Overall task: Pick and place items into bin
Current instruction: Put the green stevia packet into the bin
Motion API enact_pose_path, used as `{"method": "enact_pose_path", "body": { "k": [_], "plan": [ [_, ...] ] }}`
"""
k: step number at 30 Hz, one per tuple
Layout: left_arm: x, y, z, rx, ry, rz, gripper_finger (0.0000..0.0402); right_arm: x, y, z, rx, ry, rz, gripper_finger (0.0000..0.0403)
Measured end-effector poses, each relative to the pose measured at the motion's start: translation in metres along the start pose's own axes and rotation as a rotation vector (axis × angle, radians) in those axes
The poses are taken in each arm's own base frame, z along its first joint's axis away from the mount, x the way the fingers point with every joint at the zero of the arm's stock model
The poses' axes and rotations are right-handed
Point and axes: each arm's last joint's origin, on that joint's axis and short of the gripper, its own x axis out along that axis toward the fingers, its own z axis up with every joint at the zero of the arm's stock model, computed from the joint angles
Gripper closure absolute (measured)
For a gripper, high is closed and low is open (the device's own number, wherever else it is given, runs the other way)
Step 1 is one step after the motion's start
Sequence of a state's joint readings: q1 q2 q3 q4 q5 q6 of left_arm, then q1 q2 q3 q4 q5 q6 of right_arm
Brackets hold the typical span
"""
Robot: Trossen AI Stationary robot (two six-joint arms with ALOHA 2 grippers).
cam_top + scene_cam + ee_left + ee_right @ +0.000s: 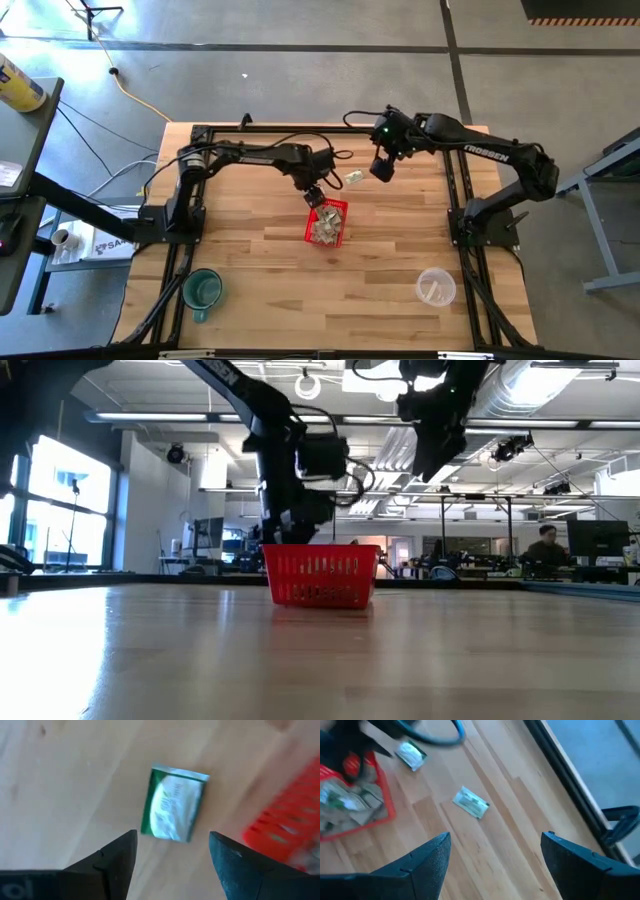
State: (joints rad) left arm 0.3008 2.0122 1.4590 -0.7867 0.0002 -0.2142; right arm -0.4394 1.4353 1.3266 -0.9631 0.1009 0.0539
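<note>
The red basket [327, 222] stands mid-table with several crumpled green-and-white slips [345, 800] inside it. My left gripper [313, 195] hangs open just past the basket's far end, fingers pointing down. One slip [173, 804] shows against the bare wood between and beyond its fingertips, beside the basket's wall [285, 827]; nothing is between the fingers. Another slip [354, 177] lies flat on the table farther toward the far edge. My right gripper [382, 170] hovers open high above that slip [471, 802].
A green mug [202, 290] stands near the table's front left. A clear plastic cup [435, 288] stands at the front right. Black frame rails [462, 200] run along the table's edges. Bare wood lies between the basket and both cups.
</note>
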Motion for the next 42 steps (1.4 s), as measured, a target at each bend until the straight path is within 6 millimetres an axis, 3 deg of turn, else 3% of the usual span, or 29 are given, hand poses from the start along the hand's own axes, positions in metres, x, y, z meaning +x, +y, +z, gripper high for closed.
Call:
{"method": "enact_pose_path", "body": {
  "k": [10, 21, 25, 28, 31, 34, 37, 42],
  "plan": [
    [0.023, 0.000, 0.003, 0.031, 0.003, 0.022, 0.0136, 0.000, -0.001, 0.000, 0.065, -0.001, 0.007, 0.0102],
    [0.028, 0.010, 0.010, 0.034, -0.035, 0.031, 0.0307, 0.000, -0.002, 0.000, 0.085, -0.001, 0.001, 0.0102],
    [0.021, 0.017, 0.016, 0.015, -0.032, 0.040, 0.0365, 0.000, -0.002, 0.000, 0.084, -0.001, 0.001, 0.0102],
    [0.007, 0.025, 0.021, -0.005, -0.015, 0.055, 0.0367, 0.000, -0.002, 0.000, 0.083, -0.002, 0.001, 0.0102],
    [-0.024, 0.023, 0.033, -0.015, -0.091, 0.044, 0.0367, 0.000, 0.000, 0.000, 0.079, -0.001, 0.006, 0.0102],
    [-0.053, 0.006, 0.039, 0.019, -0.149, -0.051, 0.0360, 0.000, 0.004, 0.000, 0.061, 0.001, 0.017, 0.0102],
    [-0.075, -0.024, 0.039, 0.023, -0.185, -0.148, 0.0352, -0.001, 0.009, -0.002, 0.025, 0.011, 0.025, 0.0102],
    [-0.075, -0.077, 0.020, 0.024, -0.113, -0.185, 0.0360, -0.002, 0.018, -0.007, -0.024, 0.055, 0.028, 0.0102]
  ]
}}
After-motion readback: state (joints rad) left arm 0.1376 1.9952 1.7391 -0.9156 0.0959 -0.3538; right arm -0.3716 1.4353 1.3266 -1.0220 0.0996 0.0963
